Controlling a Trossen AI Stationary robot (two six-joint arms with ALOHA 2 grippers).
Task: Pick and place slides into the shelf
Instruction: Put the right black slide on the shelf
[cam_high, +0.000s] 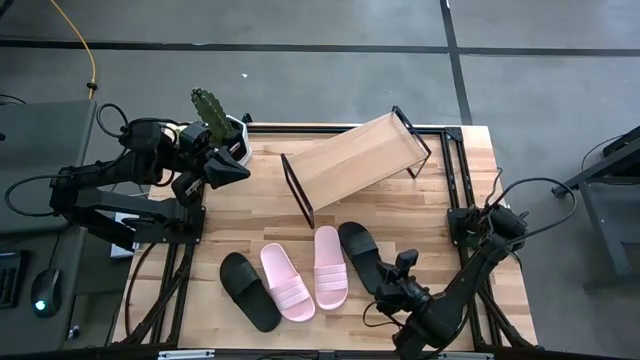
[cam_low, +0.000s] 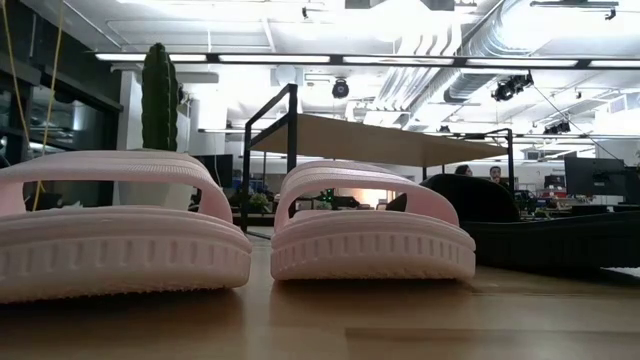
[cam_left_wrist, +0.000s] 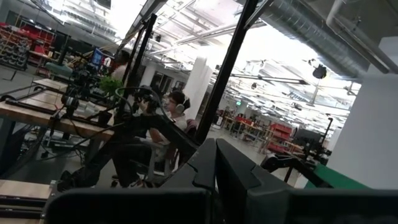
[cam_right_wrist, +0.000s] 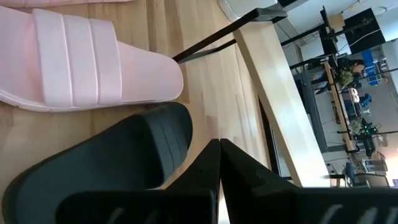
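Butcher-block planks make up the tabletop (cam_high: 250, 200), pale wood with a fine striped grain, framed by a black metal rim over a grey concrete floor. One shelf (cam_high: 352, 160) sits in the upper centre of the high view, skewed at an angle: a smooth light wooden plank between two thin black metal end frames, with nothing on it. Four slides lie in a loose fan in the lower centre of that view, all on the wood and none on the shelf: two matte black ones at the outside, the left black slide (cam_high: 249, 291) and the right black slide (cam_high: 361, 255), and two pale pink ones between them, the left pink slide (cam_high: 288, 281) and the right pink slide (cam_high: 330, 266). Each has a wide ribbed strap and a rounded, grooved foam sole. One green cactus (cam_high: 210, 107) in a white pot stands at the upper left corner. The left end effector (cam_high: 235, 170) hovers closed and empty at the upper left; the right end effector (cam_high: 408, 262) is also closed, holding nothing, just beside the right black slide.
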